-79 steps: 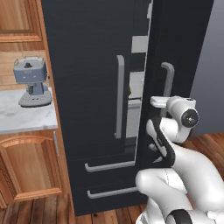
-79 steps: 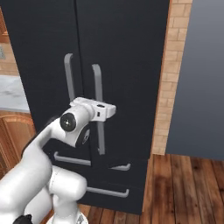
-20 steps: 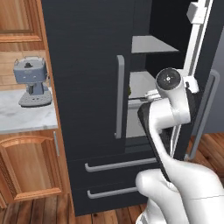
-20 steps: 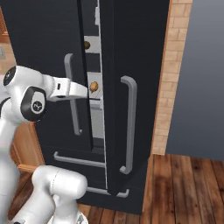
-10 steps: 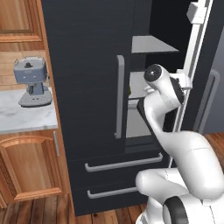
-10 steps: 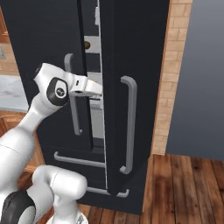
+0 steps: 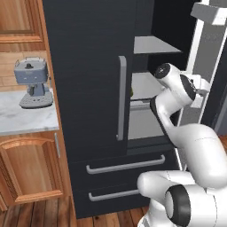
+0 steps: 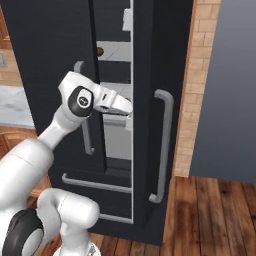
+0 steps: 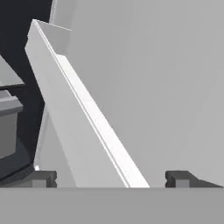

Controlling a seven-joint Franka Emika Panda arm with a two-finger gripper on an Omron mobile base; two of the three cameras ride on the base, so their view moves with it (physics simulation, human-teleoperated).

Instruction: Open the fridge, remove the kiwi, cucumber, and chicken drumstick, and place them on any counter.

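Pushing right fridge door further open, gripper [image 9: 111, 177] spread empty, kiwi [image 8: 99, 51] on shelf

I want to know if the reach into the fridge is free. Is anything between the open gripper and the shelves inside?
Partly. The right door stands swung open, yet the gripper faces a pale inner panel running between its fingers. The left door is shut. A small brown item sits on an upper shelf.

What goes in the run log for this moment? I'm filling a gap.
fridge: right door open | claw: open, empty, at inner side of right door | food: not yet removed
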